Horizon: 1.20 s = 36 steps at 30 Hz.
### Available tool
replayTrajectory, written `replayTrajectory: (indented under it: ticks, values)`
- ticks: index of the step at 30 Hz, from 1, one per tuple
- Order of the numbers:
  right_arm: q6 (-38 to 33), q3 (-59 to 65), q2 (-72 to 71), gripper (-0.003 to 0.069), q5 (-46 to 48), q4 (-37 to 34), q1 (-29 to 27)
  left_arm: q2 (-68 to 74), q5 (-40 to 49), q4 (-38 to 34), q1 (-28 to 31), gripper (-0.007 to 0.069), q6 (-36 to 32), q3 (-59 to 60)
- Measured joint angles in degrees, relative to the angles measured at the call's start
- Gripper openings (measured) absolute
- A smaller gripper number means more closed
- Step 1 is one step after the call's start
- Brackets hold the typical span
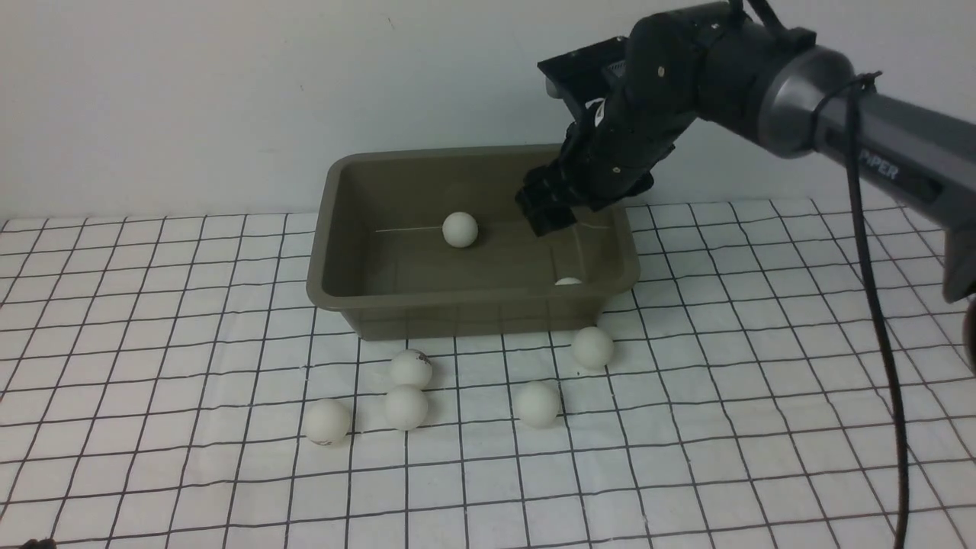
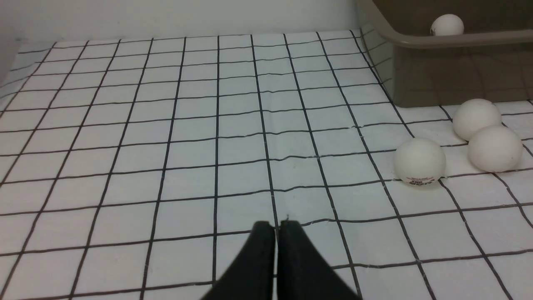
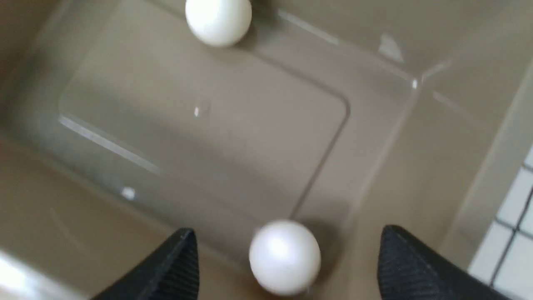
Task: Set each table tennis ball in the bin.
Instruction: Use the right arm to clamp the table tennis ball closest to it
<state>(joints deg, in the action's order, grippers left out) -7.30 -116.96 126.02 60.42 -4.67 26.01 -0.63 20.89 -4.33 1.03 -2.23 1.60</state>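
Observation:
The olive-grey bin (image 1: 473,314) stands at the back centre. Two table tennis balls lie inside it, one mid-floor (image 1: 460,229) and one by the near right wall (image 1: 568,281). My right gripper (image 1: 545,210) hangs over the bin's right part. In the right wrist view the right gripper (image 3: 287,231) is open, and a blurred ball (image 3: 285,257) sits free below the gap, touching neither finger. Several balls lie on the cloth in front of the bin, among them one near its right corner (image 1: 592,347). My left gripper (image 2: 275,225) is shut and empty, low over the cloth, left of three balls (image 2: 419,161).
A white cloth with a black grid (image 1: 724,427) covers the table. The right arm (image 1: 877,145) and its hanging cable (image 1: 877,320) cross the right side. A pale wall (image 1: 229,91) stands close behind the bin.

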Motion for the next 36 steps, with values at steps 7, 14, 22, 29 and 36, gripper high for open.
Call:
replayTrajectory:
  ticks: [7, 14, 22, 29, 36]
  values:
    - [-1.9, -4.0, -1.7, 0.0522, 10.4, 0.1, 0.0, 0.0, 0.0, 0.0, 0.0, -0.0004, 0.0, 0.0]
    - [-2.4, -2.6, -5.3, 0.0522, 11.1, -5.1, 0.0, 0.0, 0.0, 0.0, 0.0, -0.0004, 0.0, 0.0]
    - [-4.4, 17.6, -15.6, 0.0522, 10.6, -8.5, 0.0, 0.0, 0.0, 0.0, 0.0, -0.0004, 0.0, 0.0]
    - [-7.5, 37.2, -20.4, 0.0522, -2.8, -9.7, 6.5, 0.0, 0.0, 0.0, 0.0, -0.0004, 0.0, 0.0]
    - [-4.8, 38.4, -18.5, 0.0522, -9.3, -3.0, 12.6, 0.0, 0.0, 0.0, 0.0, -0.0004, 0.0, 0.0]
